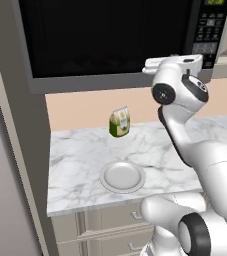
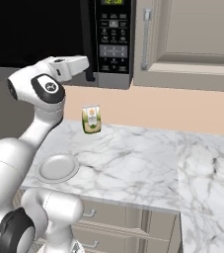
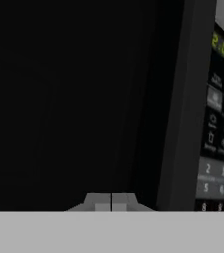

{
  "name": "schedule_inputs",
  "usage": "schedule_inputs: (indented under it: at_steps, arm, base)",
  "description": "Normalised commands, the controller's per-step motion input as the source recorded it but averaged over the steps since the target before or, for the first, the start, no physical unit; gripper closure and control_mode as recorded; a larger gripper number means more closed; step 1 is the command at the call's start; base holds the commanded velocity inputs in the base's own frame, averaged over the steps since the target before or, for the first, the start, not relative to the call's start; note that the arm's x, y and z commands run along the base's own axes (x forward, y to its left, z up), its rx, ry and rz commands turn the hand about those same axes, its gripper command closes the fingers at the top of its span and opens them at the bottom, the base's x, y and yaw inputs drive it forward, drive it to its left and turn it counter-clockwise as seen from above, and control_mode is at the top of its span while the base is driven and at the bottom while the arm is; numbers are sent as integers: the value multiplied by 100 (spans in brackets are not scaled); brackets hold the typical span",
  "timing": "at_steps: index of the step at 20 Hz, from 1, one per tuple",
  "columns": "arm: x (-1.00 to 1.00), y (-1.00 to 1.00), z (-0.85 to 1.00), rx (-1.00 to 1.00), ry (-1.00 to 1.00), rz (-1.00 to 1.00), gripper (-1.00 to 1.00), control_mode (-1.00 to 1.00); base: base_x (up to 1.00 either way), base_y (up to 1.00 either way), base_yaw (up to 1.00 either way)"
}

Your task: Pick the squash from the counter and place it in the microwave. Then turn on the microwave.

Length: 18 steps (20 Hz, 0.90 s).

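Observation:
The microwave (image 1: pixel 110 35) hangs above the counter (image 1: pixel 80 155) with its dark glass door closed. My gripper (image 3: pixel 111 202) is shut, fingertips together with nothing between them. It is raised in front of the door's lower right part, just left of the vertical black handle (image 3: pixel 175 99). The button panel (image 3: pixel 216 128) with its green display lies to the right of the handle. In the right base view the gripper (image 2: pixel 85 65) reaches up to the handle (image 2: pixel 89 39) beside the panel (image 2: pixel 112 34). The squash is out of view.
A white plate (image 1: pixel 122 176) lies bare near the counter's front edge. Toward the back wall stands a green-and-white carton (image 1: pixel 119 122). Beige drawer fronts (image 2: pixel 133 222) sit under the slab, and a beige wall cabinet (image 2: pixel 192 34) hangs to the right of the microwave.

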Motion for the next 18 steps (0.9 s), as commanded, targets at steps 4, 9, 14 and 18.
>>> schedule_inputs:
  at_steps: [4,9,14,18]
  arm:
    - [41,0,5,5,4,14,100,-100]
    - [25,0,10,5,3,13,100,-100]
    - [-1,-1,19,3,5,12,100,-100]
    - [-23,-5,28,1,1,11,100,-100]
  base:
    - [0,0,0]
    - [0,0,0]
    - [0,0,0]
    - [0,0,0]
